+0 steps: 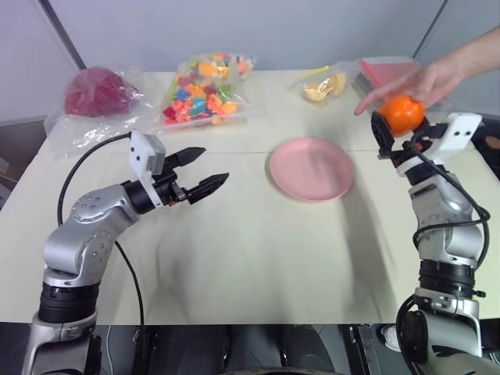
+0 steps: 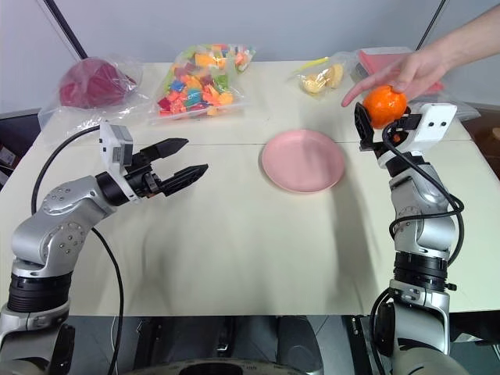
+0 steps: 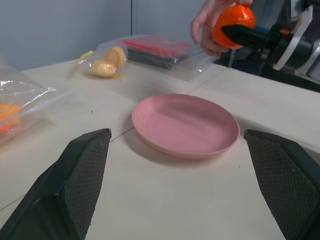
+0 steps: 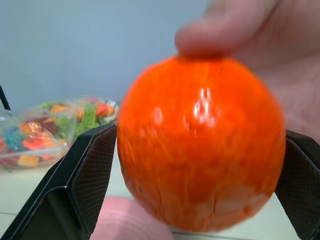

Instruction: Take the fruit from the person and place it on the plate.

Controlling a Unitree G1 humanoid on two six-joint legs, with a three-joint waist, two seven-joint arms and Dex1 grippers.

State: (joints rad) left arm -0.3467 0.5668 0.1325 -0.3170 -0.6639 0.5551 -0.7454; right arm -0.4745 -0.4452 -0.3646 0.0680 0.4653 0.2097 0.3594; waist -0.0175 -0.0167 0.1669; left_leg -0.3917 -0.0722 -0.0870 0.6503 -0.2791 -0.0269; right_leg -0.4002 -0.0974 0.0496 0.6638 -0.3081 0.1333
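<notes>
Fruit [image 1: 402, 113] sits between the spread jaws of your right gripper [image 1: 395, 125], at about two o'clock from the plate [image 1: 312, 169], with the person's hand [image 1: 426, 83] on top of it. Close both pads squarely across the widest part before the hand lets go; the right wrist view shows a pad on each flank, neither clearly pressing. Being round, the fruit has no long axis and points nowhere, so any grip angle serves. Your left gripper [image 1: 197, 173] hovers at nine o'clock from the plate, jaws spread and empty.
</notes>
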